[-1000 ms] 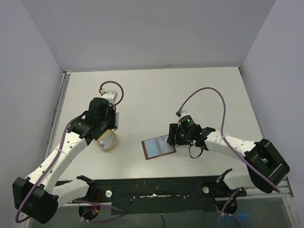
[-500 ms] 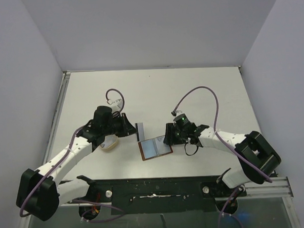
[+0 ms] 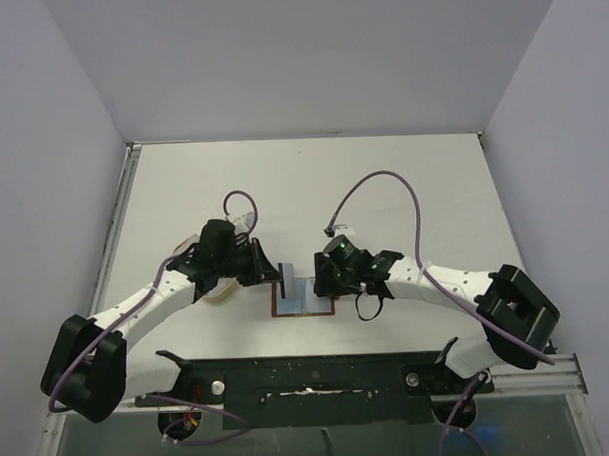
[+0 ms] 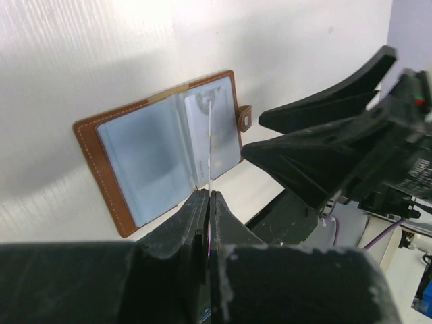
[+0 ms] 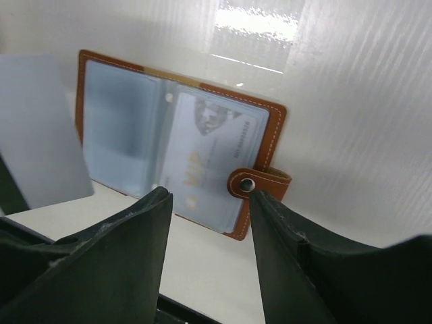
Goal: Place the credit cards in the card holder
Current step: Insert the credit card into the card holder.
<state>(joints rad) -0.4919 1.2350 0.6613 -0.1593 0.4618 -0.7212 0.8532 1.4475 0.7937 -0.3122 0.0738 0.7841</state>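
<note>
Brown leather card holder lay open; my left jaws pinched a credit card edge-on, right jaws wide. Card edge needed squaring to its pocket mouth.

1. left gripper clamped on a credit card, edge-on, projecting ahead of the fingertips.
2. card holder lies open just beyond the fingertips.
3. right gripper ahead to the right, jaws apart.
</note>
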